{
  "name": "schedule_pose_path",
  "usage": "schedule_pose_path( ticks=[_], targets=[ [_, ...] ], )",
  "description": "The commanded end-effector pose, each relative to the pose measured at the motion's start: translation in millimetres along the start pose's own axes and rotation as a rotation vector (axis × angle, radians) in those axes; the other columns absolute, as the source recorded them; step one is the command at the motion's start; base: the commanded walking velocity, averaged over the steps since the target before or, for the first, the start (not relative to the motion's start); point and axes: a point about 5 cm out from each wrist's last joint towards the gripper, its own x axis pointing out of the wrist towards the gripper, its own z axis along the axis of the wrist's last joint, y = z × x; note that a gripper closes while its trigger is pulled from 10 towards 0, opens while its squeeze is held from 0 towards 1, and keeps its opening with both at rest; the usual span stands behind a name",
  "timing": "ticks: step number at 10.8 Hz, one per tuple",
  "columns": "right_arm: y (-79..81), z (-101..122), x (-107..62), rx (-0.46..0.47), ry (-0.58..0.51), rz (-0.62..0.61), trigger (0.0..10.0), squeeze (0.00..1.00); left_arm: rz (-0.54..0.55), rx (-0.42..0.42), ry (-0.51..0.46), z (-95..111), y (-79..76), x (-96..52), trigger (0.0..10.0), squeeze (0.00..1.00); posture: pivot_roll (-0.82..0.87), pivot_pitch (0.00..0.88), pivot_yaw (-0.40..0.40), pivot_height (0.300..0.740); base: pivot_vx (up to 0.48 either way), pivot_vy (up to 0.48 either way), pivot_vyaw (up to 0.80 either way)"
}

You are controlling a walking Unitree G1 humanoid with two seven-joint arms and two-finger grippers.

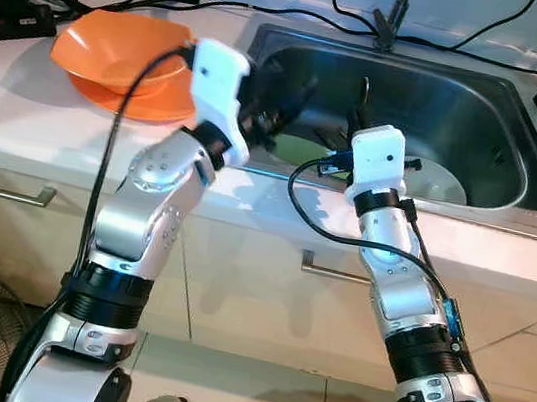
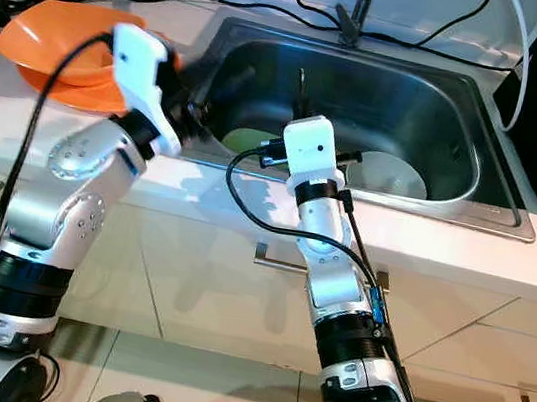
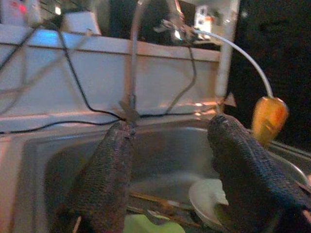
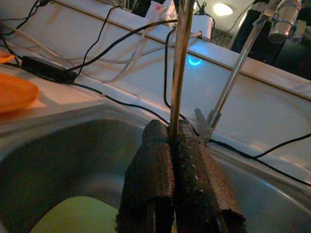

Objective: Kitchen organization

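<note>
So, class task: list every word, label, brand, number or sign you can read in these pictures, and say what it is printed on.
None can be read.
The white wrist housings are unmarked.
The orange bowl and the steel sink carry no lettering.
The boxes on the ledge behind the tap are too blurred to read.

One orange bowl (image 1: 122,63) stacked on an orange plate, one green plate (image 1: 301,150), one white plate (image 1: 443,184), one sink (image 1: 484,112)

Steel sink (image 2: 460,139) set in a pale counter, green plate (image 2: 247,139) and white plate (image 2: 389,176) inside it, both silver arms reached over its front rim, orange bowl and plate (image 2: 58,53) left of it, cables behind.
</note>
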Motion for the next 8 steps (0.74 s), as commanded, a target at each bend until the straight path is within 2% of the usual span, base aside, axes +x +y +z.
schedule_pose_path(
  ticks=[1,2,3,4,5,8],
  targets=[
    [-7.1,5,4.2,0.0,-0.026,-0.024,0.0,0.0,0.026,0.01,-0.017,3,2.8,2.5,10.0,0.65,0.09,0.085,-0.027,0.74,0.0,0.0,0.0],
    [-11.8,4,7.1,0.001,-0.015,-0.038,0.0,0.0,0.037,0.004,-0.01,0,4.4,1.4,10.0,0.0,0.09,0.085,-0.03,0.74,0.0,0.0,0.0],
    [-22.9,6,15.4,0.008,-0.005,-0.076,2.3,0.0,0.064,0.014,0.018,-9,7.3,-2.3,10.0,0.0,0.09,0.084,-0.031,0.74,0.0,0.0,0.0],
    [-27.8,3,21.8,0.011,0.035,-0.093,10.0,0.0,0.086,0.02,0.049,-18,8.3,-5.1,10.0,0.0,0.08,0.082,-0.031,0.74,0.0,0.0,0.0],
    [-32.5,-1,31.6,0.057,0.093,-0.105,10.0,0.0,0.097,0.033,0.14,-40,3.1,-11.1,10.0,0.0,0.09,0.079,-0.034,0.74,0.0,0.0,0.0],
    [-39.6,-3,49.7,0.131,0.158,-0.088,10.0,0.0,0.034,-0.008,0.287,-71,-17.3,-16.1,10.0,0.0,0.09,0.07,-0.039,0.74,0.0,0.0,0.0]
  ],
)
